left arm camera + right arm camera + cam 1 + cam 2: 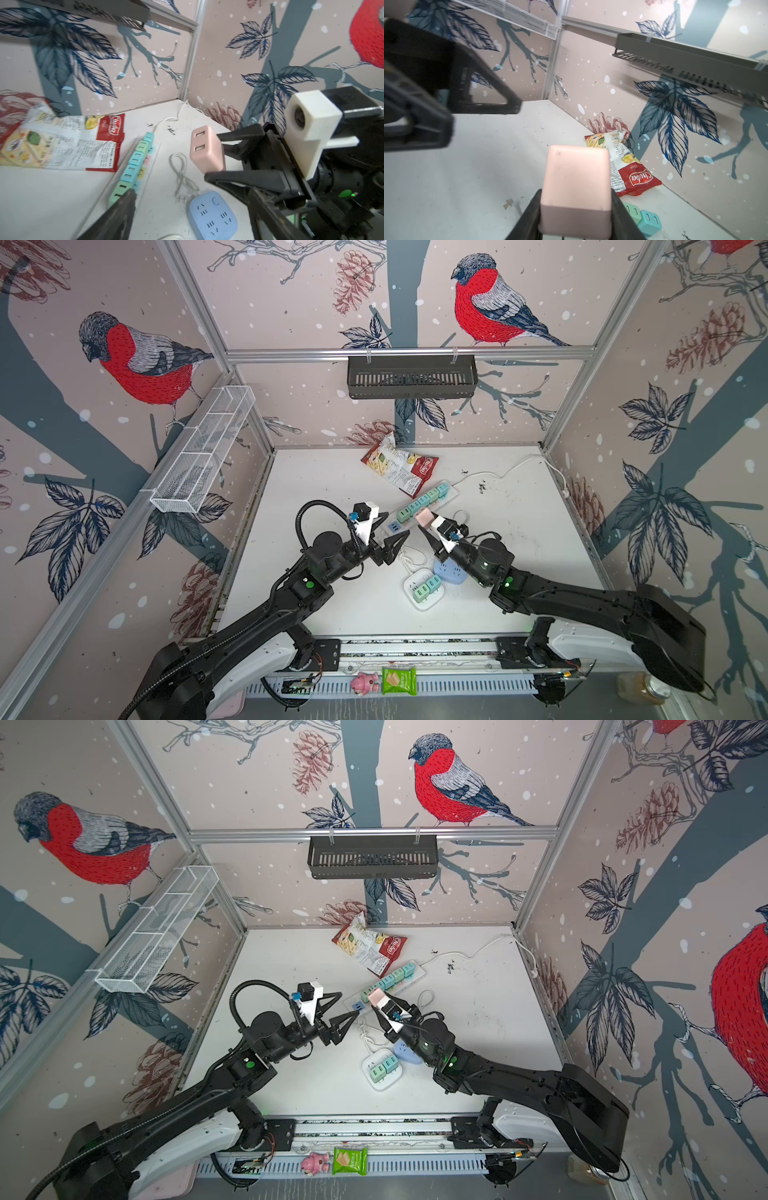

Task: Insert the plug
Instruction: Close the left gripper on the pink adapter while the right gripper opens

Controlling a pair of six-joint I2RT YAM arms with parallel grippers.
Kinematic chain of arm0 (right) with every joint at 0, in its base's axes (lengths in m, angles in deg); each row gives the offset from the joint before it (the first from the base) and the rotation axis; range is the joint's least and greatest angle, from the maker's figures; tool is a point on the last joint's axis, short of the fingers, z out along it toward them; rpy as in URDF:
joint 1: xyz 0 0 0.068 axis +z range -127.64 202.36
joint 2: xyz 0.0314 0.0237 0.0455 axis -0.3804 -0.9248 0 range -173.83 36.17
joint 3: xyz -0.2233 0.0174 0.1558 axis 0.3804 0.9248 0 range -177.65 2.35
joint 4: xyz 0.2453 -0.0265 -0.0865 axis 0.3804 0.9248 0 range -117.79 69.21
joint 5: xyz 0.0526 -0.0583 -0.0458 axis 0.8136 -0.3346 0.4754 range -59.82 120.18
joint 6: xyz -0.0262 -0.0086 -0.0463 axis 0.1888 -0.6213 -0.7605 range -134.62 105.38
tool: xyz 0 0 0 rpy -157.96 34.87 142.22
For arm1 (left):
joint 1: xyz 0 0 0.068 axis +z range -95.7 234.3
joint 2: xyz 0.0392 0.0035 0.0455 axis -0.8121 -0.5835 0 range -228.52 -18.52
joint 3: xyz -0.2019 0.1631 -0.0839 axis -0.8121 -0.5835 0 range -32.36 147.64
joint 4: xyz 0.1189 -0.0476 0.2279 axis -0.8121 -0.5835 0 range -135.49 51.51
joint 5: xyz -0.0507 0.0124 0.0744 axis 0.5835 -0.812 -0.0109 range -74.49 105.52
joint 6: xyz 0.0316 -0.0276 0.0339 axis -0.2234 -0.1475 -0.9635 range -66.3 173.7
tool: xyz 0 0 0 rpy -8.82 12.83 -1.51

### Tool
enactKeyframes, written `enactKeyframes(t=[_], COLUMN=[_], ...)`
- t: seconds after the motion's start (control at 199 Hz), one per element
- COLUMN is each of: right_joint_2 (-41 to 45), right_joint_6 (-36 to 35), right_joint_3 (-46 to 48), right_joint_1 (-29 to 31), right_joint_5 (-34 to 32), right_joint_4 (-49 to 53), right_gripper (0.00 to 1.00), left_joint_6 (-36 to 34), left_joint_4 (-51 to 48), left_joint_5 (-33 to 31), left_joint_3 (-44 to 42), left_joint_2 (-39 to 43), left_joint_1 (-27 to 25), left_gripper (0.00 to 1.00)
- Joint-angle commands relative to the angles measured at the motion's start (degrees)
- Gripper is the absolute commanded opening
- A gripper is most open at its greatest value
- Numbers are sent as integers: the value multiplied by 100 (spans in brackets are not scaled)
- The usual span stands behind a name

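**Surface** (pixel 316 497): white and scuffed, filled the middle of both top views. Bird-print panels stood on three sides.

**Left arm** (pixel 266 614): ran from the lower left corner towards frame centre. Left jaws stood wide apart with nothing between them, tips near the lower-left end of the long strip (pixel 154 154).

**Right arm** (pixel 582 605): ran from the lower right corner towards centre. Right jaws were closed on the pink plug (pixel 424 517), one on each side face. Both wrist views showed this clearly.

**Wire basket** (pixel 203 448): white, on the left wall, upper left of frame.

**Black basket** (pixel 411 377): hung on the back rail, top centre.

**Chip bag** (pixel 401 468): red and white, flat on the surface above centre, just beside the far part of the long strip.

**Long strip:** white, lay diagonally just above centre. A row of green and teal plugs (pixel 422 502) sat along it. Its cable (pixel 498 475) ran to the right wall.

**Small white strip** (pixel 412 581): below centre, carrying a cluster of green plugs (pixel 428 587).

**Blue socket block** (pixel 451 576): just right of the small white strip, partly under the right arm.

**Pink plug:** the task item.
- It was held at frame centre, at the lower-left end of the row, just beside the last green plug in the top views.
- The left wrist view showed it raised off the surface and apart from the strip, its two-slot face turned away from the right jaws.
- Whether its pins lined up with a socket could not be told.

**Loose white cord** (pixel 180 176): coiled on the surface between the long strip and the blue socket block.
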Motion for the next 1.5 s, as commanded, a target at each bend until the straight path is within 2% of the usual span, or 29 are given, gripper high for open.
enactKeyframes(t=[0.0, 0.14, 0.296, 0.381, 0.567, 0.642, 0.697, 0.833, 0.863, 0.928, 1.028, 1.159, 1.334, 1.409, 1.5], right_joint_2=[24, -33, 180, 279, 380, 382, 374, 390, 395, 401, 425, 689, 1527, 1847, 2086], right_joint_6=[-698, -917, -954, -1002, -1071, -1075, -1078, -1074, -1052, -927, -604, -234, 260, 600, 1095], right_joint_3=[174, 237, 399, 473, 637, 645, 655, 681, 680, 681, 689, 1022, 1679, 1944, 2116], right_joint_1=[28, 97, 157, 178, 170, 197, 197, 189, 179, 136, 68, -120, -760, -1178, -1649], right_joint_5=[461, 263, 381, 288, 226, 278, 264, 228, 197, 158, 4, 74, 767, 743, 460], right_joint_4=[-511, -581, -693, -718, -927, -933, -958, -971, -964, -958, -873, -1093, -1245, -1380, -1484], right_gripper=[3, 3, 3, 3, 4, 4, 4, 6, 9, 21, 64, 99, 100, 100, 100], left_joint_6=[-294, -362, -370, -366, -361, -361, -370, -392, -400, -428, -487, -605, -618, -764, -1239], left_joint_4=[239, -118, -348, -533, -818, -920, -974, -1000, -1001, -996, -969, -966, -806, -624, -500], left_joint_5=[987, 969, 843, 859, 1393, 1606, 1725, 1862, 1845, 1796, 1715, 1174, 189, 156, 483], left_joint_3=[251, 553, 706, 837, 1192, 1334, 1412, 1474, 1464, 1430, 1376, 1258, 1008, 892, 852], left_joint_2=[-260, -565, -800, -949, -1424, -1648, -1776, -1870, -1850, -1802, -1743, -1668, -1591, -1612, -1770], left_joint_1=[-169, -302, -302, -307, -320, -320, -315, -317, -318, -320, -320, -320, -320, -320, -348], left_gripper=[83, 83, 83, 80, 72, 64, 54, 17, 9, 0, 0, 0, 0, 0, 0])
